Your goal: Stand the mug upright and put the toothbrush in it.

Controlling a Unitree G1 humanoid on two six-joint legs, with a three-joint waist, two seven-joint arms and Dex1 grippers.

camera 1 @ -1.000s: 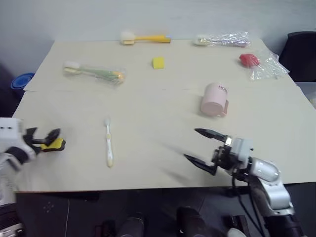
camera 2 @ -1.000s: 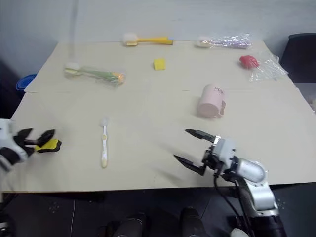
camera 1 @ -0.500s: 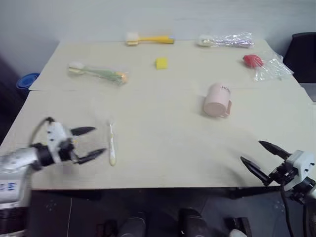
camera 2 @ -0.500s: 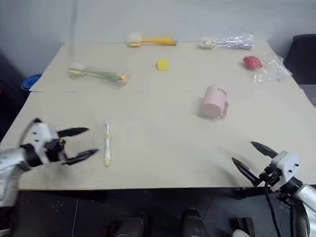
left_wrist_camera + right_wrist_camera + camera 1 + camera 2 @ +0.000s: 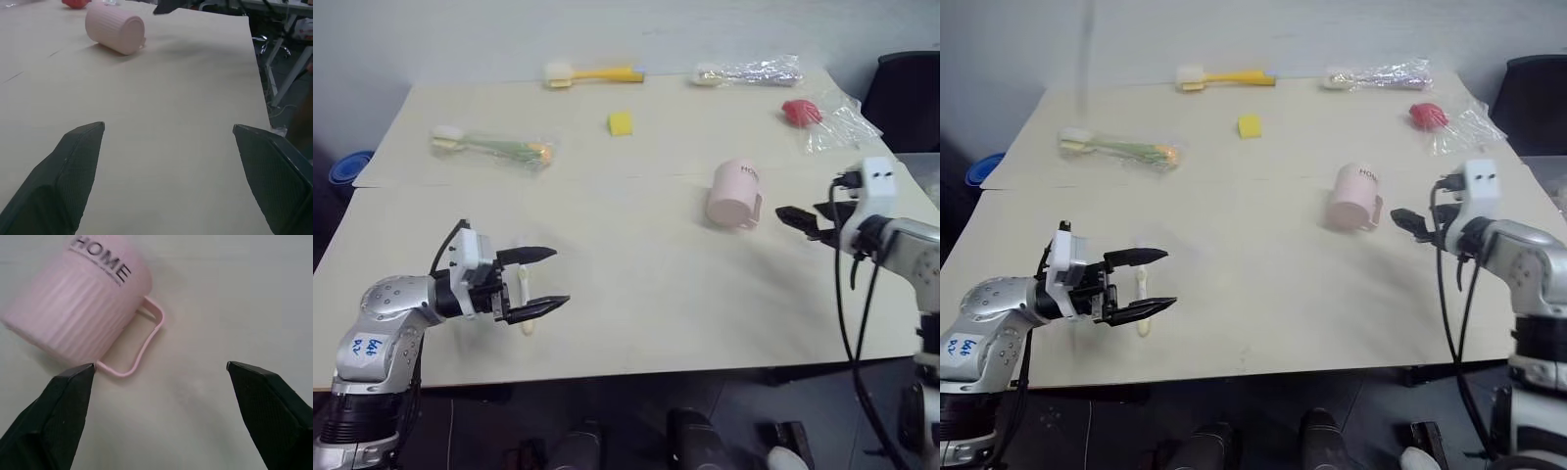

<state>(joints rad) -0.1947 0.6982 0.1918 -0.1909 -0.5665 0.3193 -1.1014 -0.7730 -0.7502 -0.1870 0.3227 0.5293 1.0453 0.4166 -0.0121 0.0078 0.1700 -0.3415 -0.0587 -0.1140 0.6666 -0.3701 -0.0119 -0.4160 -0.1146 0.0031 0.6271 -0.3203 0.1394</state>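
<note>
While both grippers hang empty with fingers spread wide, neither step of the task looks done. The right gripper [image 5: 795,217] hovers just beside the mug [image 5: 734,195], pointing at its handle side without touching it. The pale pink mug lies on its side on the table [image 5: 636,264], right of centre. The left gripper [image 5: 540,280] hovers above the toothbrush [image 5: 1142,304], which lies flat near the table's front left.

Both arms: silver-grey metal shells w/ black joints. Left gripper [image 5: 538,284] & right gripper [image 5: 800,219]: two black pointed fingers each, white block at wrist. Black cables loop off both wrists. Blue handwritten marking on left forearm.
</note>
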